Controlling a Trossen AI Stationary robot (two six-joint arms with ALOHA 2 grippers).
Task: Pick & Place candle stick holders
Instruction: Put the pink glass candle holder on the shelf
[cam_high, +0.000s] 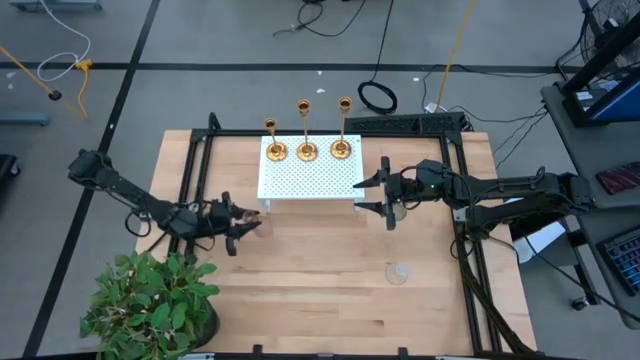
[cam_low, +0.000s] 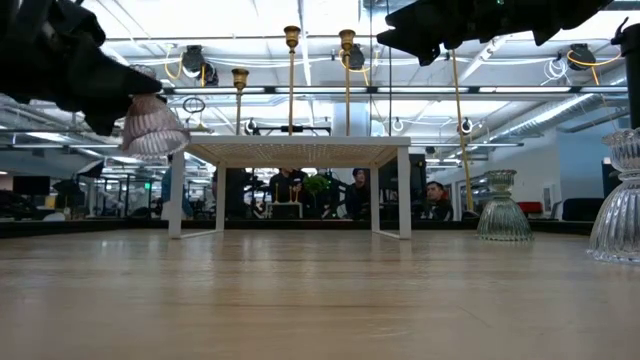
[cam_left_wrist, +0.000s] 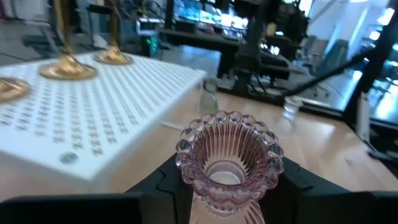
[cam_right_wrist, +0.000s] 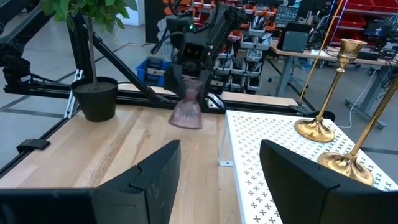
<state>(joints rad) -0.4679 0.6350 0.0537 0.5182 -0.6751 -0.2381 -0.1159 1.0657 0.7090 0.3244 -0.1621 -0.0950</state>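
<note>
Three gold candle stick holders (cam_high: 306, 150) stand on their round bases along the far edge of a white perforated platform (cam_high: 310, 178). My left gripper (cam_high: 243, 218) is shut on a pink ribbed glass holder (cam_left_wrist: 229, 155), just left of the platform's near left corner. In the low view the pink holder (cam_low: 153, 128) is well above the table. My right gripper (cam_right_wrist: 217, 180) is open and empty at the platform's right edge (cam_high: 372, 192). A greenish glass holder (cam_low: 503, 208) stands on the table below it. A clear glass one (cam_high: 398, 272) stands nearer the front. My left gripper pinches the pink holder's narrow waist (cam_left_wrist: 214, 202) between its two fingers (cam_left_wrist: 163, 183), one on each side. The fingers reach in nearly level from the table's left. The holder is lifted clear of the table and tilted. Its flared, ribbed base (cam_right_wrist: 186, 117) points ahead of the fingers and downward.
A potted plant (cam_high: 150, 300) stands at the table's near left corner. Black frame rails (cam_high: 195, 170) run along the table's left, far and right sides. Bare wood lies in front of the platform. People sit in the room beyond (cam_low: 432, 198).
</note>
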